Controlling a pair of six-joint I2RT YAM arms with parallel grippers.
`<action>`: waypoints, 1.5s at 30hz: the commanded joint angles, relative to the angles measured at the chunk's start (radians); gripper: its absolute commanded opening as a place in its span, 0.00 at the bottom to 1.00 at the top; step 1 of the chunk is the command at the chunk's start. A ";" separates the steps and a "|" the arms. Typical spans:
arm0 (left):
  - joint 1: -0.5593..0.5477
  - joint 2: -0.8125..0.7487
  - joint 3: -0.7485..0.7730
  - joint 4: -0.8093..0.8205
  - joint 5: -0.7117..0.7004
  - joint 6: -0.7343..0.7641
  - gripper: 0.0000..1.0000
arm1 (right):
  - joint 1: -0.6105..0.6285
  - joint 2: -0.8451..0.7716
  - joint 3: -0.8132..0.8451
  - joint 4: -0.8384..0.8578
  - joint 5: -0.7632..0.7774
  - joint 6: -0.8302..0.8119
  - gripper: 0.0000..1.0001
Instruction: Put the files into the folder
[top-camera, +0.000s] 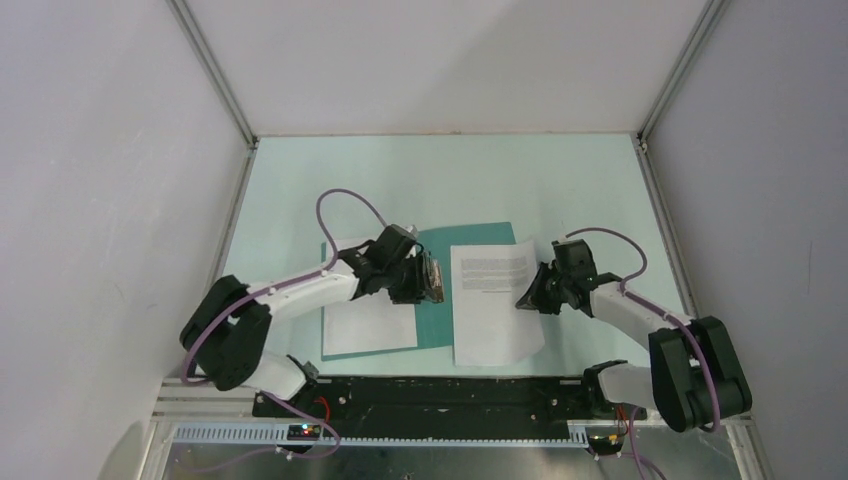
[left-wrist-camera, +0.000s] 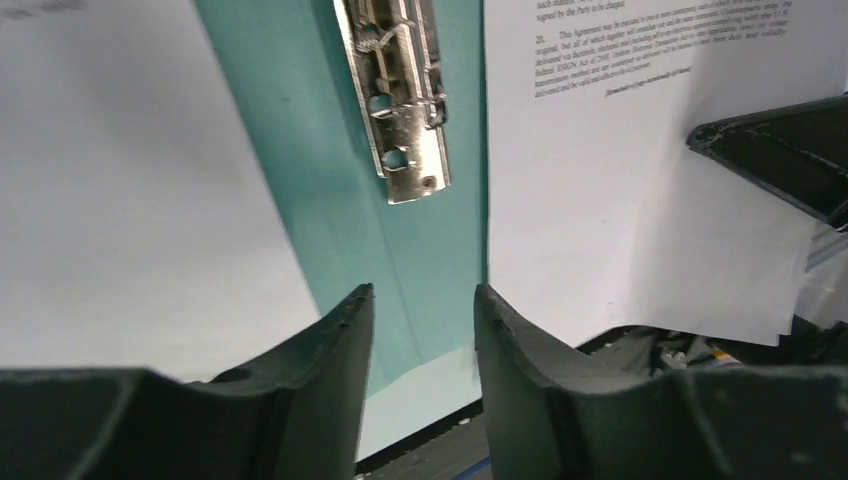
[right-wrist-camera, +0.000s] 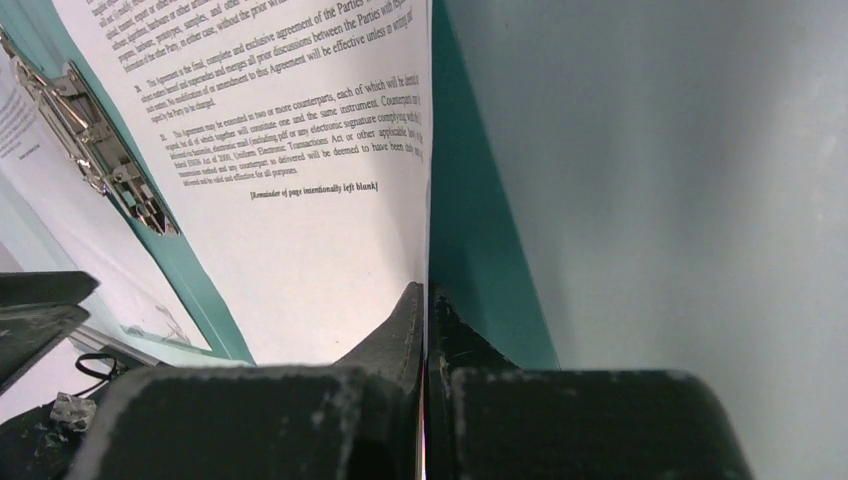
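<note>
The teal folder (top-camera: 480, 234) lies open on the table, its metal clip (left-wrist-camera: 400, 100) along the spine. One white file (top-camera: 368, 325) rests flat on the folder's left half. A second file (top-camera: 492, 310) with printed text lies over the right half. My left gripper (top-camera: 432, 280) hovers open over the spine just below the clip, and nothing sits between its fingertips (left-wrist-camera: 422, 295). My right gripper (top-camera: 527, 297) is shut on the right edge of the second file (right-wrist-camera: 300, 230), with the teal folder (right-wrist-camera: 470, 250) showing just beyond that edge.
The pale green table (top-camera: 450, 180) is boxed in by white walls with aluminium posts. A black mounting rail (top-camera: 430, 400) runs along the near edge, just beyond both files and the folder.
</note>
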 joint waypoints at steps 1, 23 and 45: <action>0.043 -0.050 0.055 -0.130 -0.176 0.097 0.43 | 0.006 0.051 0.052 0.082 0.020 -0.013 0.00; 0.133 0.203 0.111 -0.158 -0.313 0.176 0.00 | 0.061 0.337 0.239 0.112 0.031 0.046 0.00; 0.134 0.191 0.157 -0.174 -0.275 0.196 0.00 | 0.152 0.335 0.314 0.027 0.162 -0.011 0.00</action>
